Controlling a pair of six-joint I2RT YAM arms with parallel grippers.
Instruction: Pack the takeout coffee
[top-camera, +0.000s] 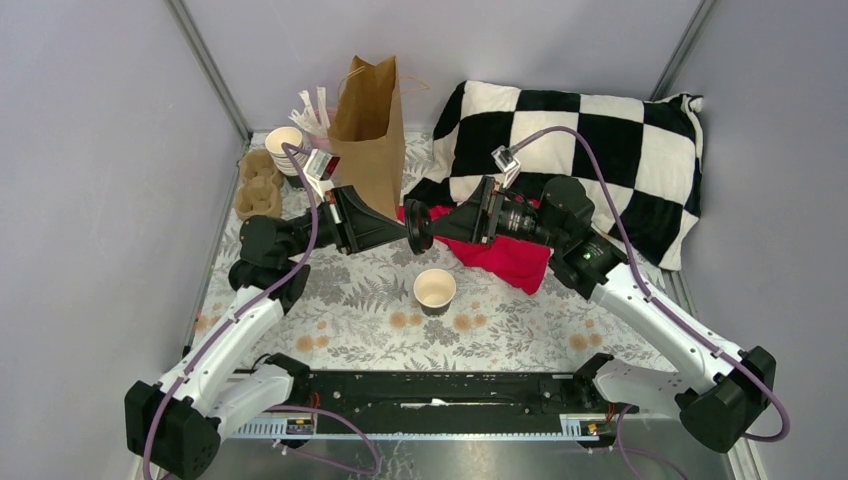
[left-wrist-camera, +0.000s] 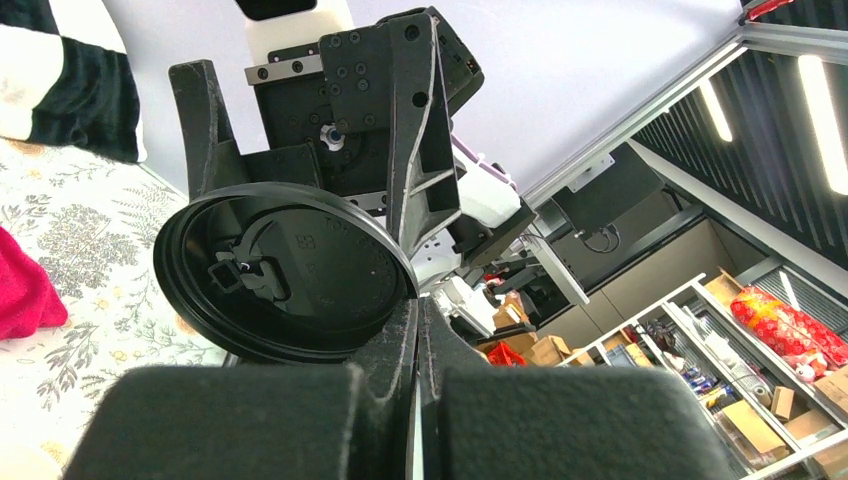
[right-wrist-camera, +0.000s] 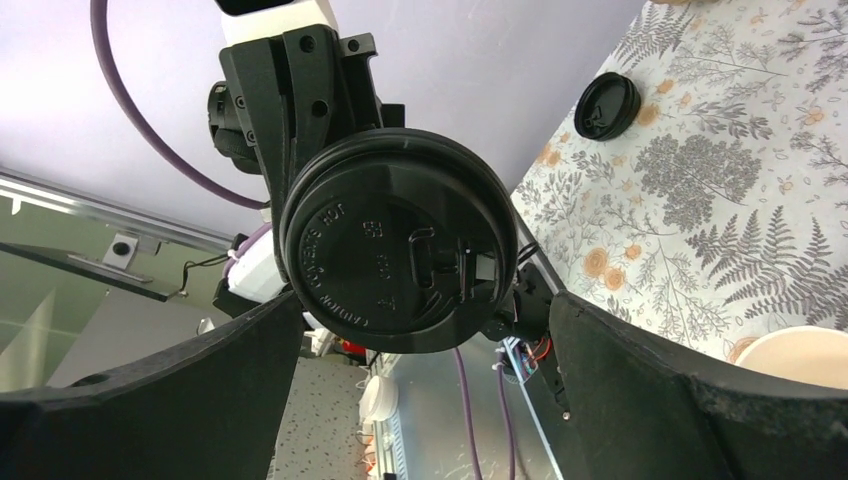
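Observation:
A small dark paper cup (top-camera: 435, 291) with a cream inside stands lidless on the floral cloth; its rim (right-wrist-camera: 800, 352) shows at the lower right of the right wrist view. Above it, my left gripper (top-camera: 403, 232) (left-wrist-camera: 420, 322) is shut on the rim of a round black lid (top-camera: 418, 228) (left-wrist-camera: 285, 270) (right-wrist-camera: 400, 240) and holds it on edge. My right gripper (top-camera: 447, 224) (right-wrist-camera: 425, 335) faces the lid with its jaws wide open, one finger on either side and neither touching it. The brown paper bag (top-camera: 370, 135) stands upright behind my left arm.
A stack of lidless cups (top-camera: 283, 145) and a cardboard cup carrier (top-camera: 257, 185) sit at the back left. A red cloth (top-camera: 505, 258) and a checkered pillow (top-camera: 590, 150) lie at the back right. Another black lid (right-wrist-camera: 607, 105) lies on the cloth.

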